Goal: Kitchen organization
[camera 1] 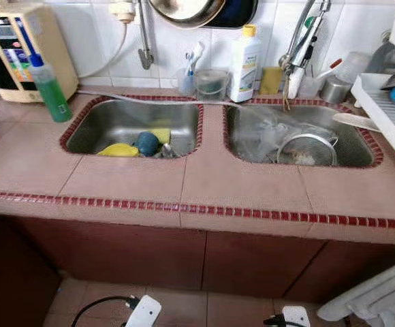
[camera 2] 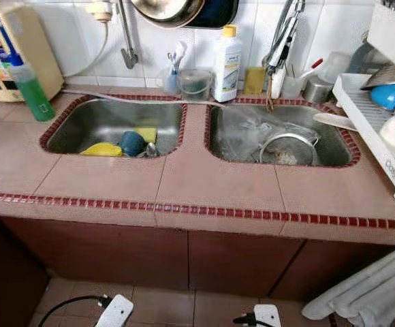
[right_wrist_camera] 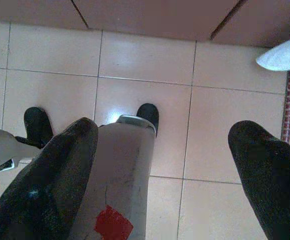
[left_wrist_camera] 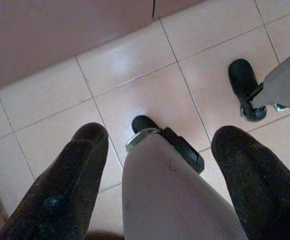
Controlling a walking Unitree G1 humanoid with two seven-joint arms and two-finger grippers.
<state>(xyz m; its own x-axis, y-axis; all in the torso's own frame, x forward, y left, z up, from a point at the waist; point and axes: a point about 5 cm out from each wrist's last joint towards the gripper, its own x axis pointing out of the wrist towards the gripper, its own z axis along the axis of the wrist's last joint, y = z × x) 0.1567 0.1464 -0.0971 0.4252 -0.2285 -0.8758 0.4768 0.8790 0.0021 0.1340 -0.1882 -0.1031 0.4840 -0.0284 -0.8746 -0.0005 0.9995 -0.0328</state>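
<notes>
Left sink, left of centre frame: yellow sponge and blue cup at its near edge. Right sink, right of centre: strainer. Green bottle upper left on counter; white bottle top centre; dish rack upper right. Left gripper and right gripper hang over floor tiles, fingers spread, nothing held.

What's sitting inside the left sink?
Inside the left sink: a yellow sponge, a dark blue round item and a second yellow piece behind. Whatever lies beneath them is covered.
</notes>
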